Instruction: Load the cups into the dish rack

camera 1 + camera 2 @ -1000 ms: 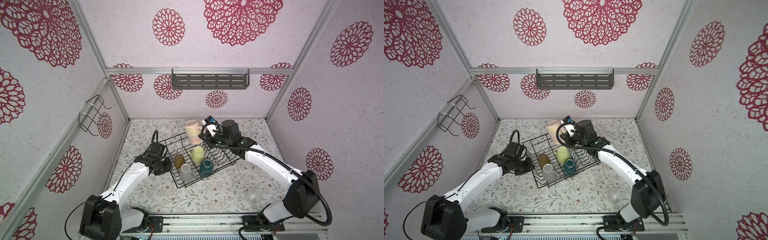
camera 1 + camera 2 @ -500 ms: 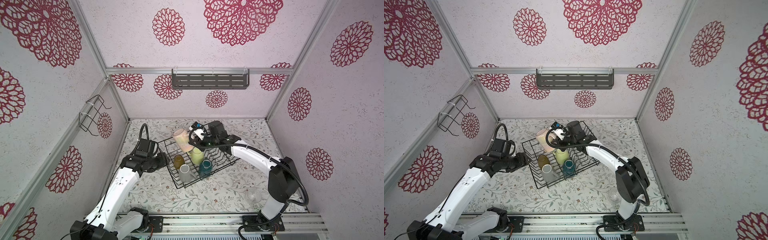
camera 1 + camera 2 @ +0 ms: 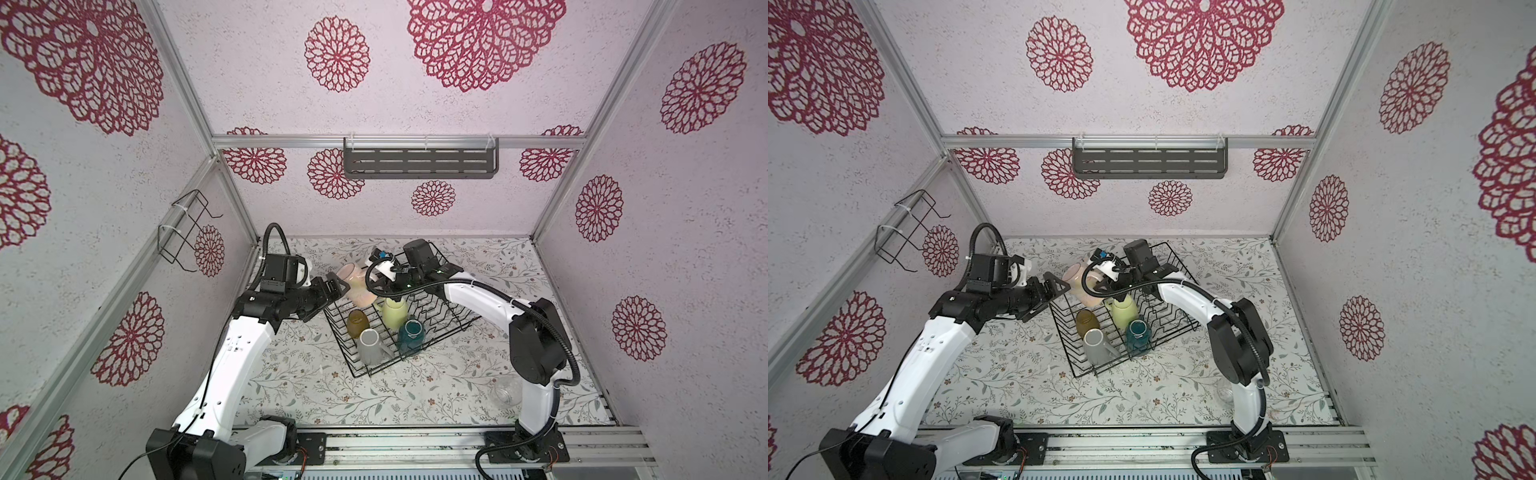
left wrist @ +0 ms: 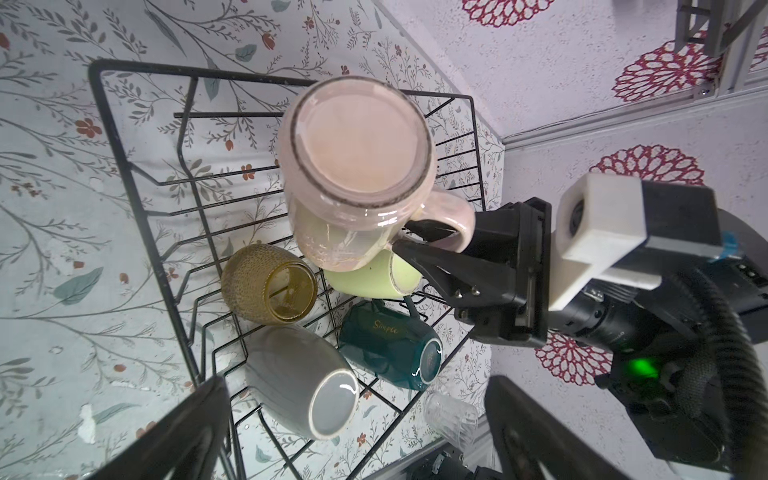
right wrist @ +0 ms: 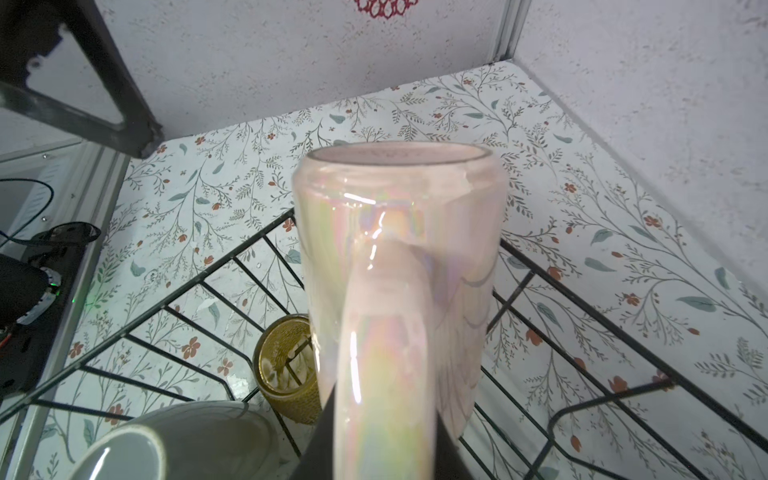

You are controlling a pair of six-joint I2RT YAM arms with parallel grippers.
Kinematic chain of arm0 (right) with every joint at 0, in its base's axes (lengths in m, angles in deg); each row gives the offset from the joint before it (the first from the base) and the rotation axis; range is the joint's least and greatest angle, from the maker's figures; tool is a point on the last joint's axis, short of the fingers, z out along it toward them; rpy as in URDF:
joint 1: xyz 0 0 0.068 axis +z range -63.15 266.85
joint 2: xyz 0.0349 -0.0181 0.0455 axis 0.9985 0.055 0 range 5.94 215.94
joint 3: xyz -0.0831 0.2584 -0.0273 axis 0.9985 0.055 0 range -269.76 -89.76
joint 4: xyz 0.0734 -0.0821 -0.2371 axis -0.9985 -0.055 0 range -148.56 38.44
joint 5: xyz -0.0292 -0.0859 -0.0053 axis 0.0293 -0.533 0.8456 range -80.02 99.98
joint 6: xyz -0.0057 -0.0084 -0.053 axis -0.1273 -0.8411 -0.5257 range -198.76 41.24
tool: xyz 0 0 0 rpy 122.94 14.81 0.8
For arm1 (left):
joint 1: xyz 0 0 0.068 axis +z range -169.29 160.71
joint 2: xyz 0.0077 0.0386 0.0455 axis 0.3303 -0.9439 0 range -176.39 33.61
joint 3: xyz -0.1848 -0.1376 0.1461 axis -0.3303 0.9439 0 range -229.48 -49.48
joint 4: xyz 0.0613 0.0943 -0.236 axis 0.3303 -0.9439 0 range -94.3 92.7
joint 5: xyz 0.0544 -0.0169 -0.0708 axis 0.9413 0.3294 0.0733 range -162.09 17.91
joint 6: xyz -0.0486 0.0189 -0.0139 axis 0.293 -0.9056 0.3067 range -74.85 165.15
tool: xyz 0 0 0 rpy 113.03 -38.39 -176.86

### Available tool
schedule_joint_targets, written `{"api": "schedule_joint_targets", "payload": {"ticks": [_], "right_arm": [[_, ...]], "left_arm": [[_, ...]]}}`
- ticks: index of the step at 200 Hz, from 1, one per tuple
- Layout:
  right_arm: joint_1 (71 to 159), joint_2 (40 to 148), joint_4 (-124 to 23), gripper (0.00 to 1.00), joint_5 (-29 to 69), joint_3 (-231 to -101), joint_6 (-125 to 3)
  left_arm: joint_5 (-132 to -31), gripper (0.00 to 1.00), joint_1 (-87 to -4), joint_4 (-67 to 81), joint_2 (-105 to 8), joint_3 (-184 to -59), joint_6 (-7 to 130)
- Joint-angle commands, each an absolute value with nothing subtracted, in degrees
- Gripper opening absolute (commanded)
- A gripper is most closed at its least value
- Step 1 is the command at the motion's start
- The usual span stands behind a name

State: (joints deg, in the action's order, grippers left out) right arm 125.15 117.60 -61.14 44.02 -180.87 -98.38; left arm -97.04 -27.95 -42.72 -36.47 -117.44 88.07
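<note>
Swung leftward, the large pink ceramic mug hangs base-up over the 10 o'clock side of the black wire dish rack, handle pinched by the right gripper at its 3 o'clock, while the left gripper, newly spread, sits at 9 o'clock.

Grey slotted metal shelf hangs centred on the far wall's rail. Black wire holder sits on the left wall's rail, fixed with white ties. Floral-print table cover, leaves and small red flowers. Pale textured walls carry crimson medallions. Aluminium extrusion rail runs along the near edge.
</note>
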Motion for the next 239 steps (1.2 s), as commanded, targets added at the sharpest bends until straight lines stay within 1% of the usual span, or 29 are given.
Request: {"api": "schedule_joint_targets", "payload": {"ticks": [1, 30, 95, 112, 167, 194, 239], "right_arm": [[124.6, 116.9, -57.4, 0.00, 49.7, -186.4, -102.4], [124.0, 119.5, -61.7, 0.00, 53.6, -189.8, -108.2], [123.7, 125.7, -67.0, 0.00, 51.6, -196.3, -114.8], [123.6, 127.2, -68.6, 0.00, 52.9, -197.0, -119.4], [123.9, 130.7, -70.0, 0.00, 56.1, -200.2, -119.5], [124.2, 131.8, -70.3, 0.00, 55.1, -201.0, -120.1], [124.5, 133.7, -70.6, 0.07, 50.4, -202.2, -121.8]], "left_arm": [[-97.8, 1.00, -26.8, -41.5, -38.8, -119.1, 87.4], [-98.3, 1.00, -25.6, -40.8, -41.8, -119.2, 87.6], [-97.3, 1.00, -23.4, -40.1, -44.1, -118.6, 87.7], [-97.2, 0.99, -23.2, -40.1, -44.6, -118.5, 87.5], [-96.5, 0.99, -23.1, -40.4, -46.4, -118.2, 86.7], [-95.2, 0.98, -23.0, -41.1, -47.4, -118.1, 86.3], [-94.9, 0.98, -22.9, -41.3, -48.9, -117.9, 86.0]]}}
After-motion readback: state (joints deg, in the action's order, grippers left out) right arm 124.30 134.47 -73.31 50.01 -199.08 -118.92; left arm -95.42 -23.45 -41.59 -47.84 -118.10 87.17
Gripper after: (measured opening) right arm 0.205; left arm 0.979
